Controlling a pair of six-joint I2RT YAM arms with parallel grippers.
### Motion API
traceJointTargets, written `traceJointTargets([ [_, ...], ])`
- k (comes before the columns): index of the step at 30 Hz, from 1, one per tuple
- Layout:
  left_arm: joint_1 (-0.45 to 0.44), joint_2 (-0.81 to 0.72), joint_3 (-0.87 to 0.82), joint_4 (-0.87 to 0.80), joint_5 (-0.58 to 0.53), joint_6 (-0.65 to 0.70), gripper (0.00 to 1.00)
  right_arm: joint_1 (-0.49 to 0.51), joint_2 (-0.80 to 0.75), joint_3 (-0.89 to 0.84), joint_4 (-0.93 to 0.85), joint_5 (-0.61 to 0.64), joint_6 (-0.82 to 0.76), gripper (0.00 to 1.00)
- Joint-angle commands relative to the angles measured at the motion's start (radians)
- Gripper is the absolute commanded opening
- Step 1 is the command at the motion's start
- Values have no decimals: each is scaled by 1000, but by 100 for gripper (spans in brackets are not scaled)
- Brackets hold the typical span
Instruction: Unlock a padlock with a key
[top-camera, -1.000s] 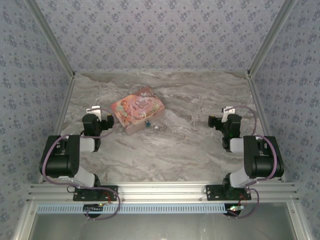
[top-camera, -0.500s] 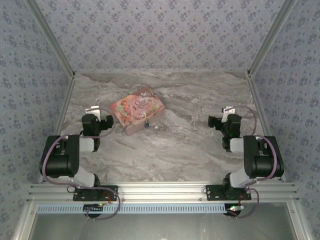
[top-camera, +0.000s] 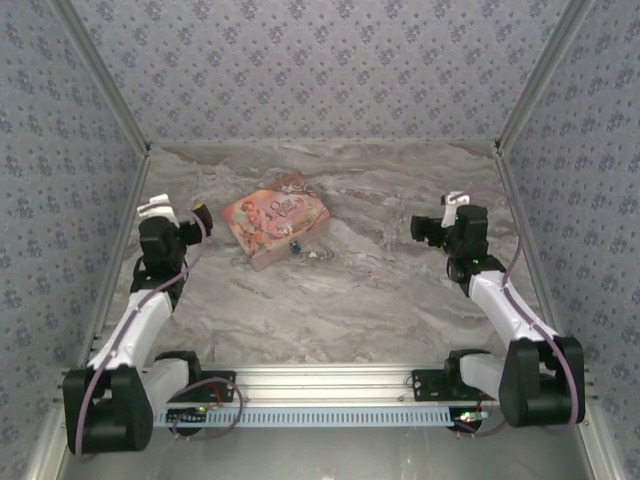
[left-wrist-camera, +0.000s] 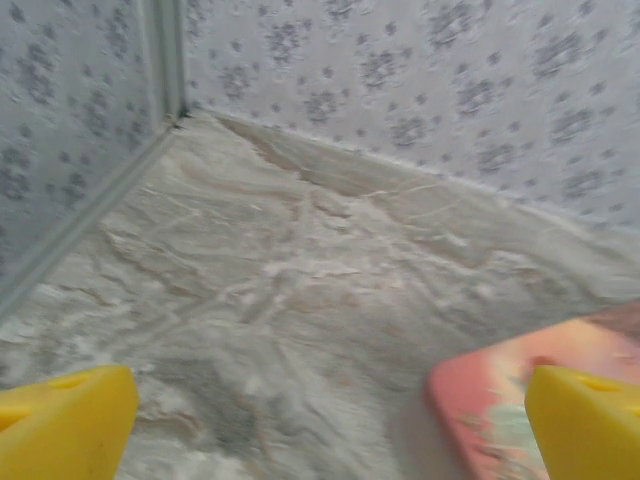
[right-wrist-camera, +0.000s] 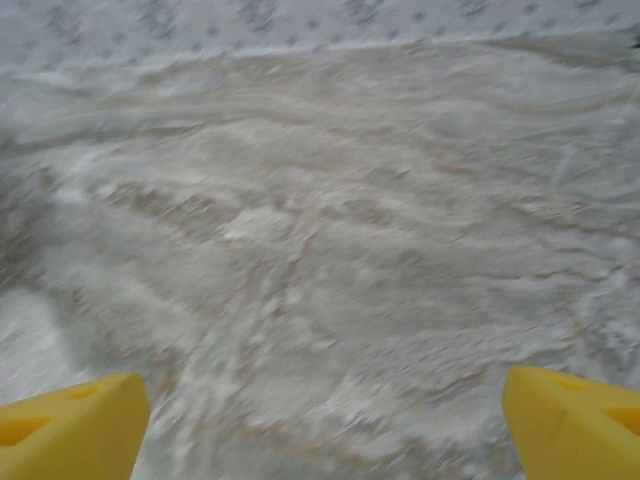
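The padlock (top-camera: 295, 245) lies on the desk (top-camera: 350, 300) at the box's (top-camera: 272, 220) near edge, outside it, the key (top-camera: 313, 256) just beside, while left jaws and right jaws gape apart, empty.

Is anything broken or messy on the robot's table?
Nothing looks broken or spilled. The pink box just lies slanted on the marble table, not lined up with its edges, and the tiny blue padlock sits close by the box's near edge.
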Motion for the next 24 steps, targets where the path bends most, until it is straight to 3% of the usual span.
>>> traceJointTargets([
  [1, -19, -90, 12, -228, 179, -192, 99, 106, -39, 83, -407, -4, 76, 90],
  [6, -126, -230, -35, -252, 295, -281, 99, 305, -6, 169, -620, 62, 156, 88],
  [11, -249, -350, -132, -198, 277, -350, 99, 443, 150, 234, -709, 118, 203, 80],
  [15, -301, -378, -174, -172, 248, -365, 99, 482, 317, 320, -748, 161, 217, 72],
  [24, -315, -368, -171, -200, 250, -350, 99, 523, 586, 482, -771, 164, 206, 52],
])
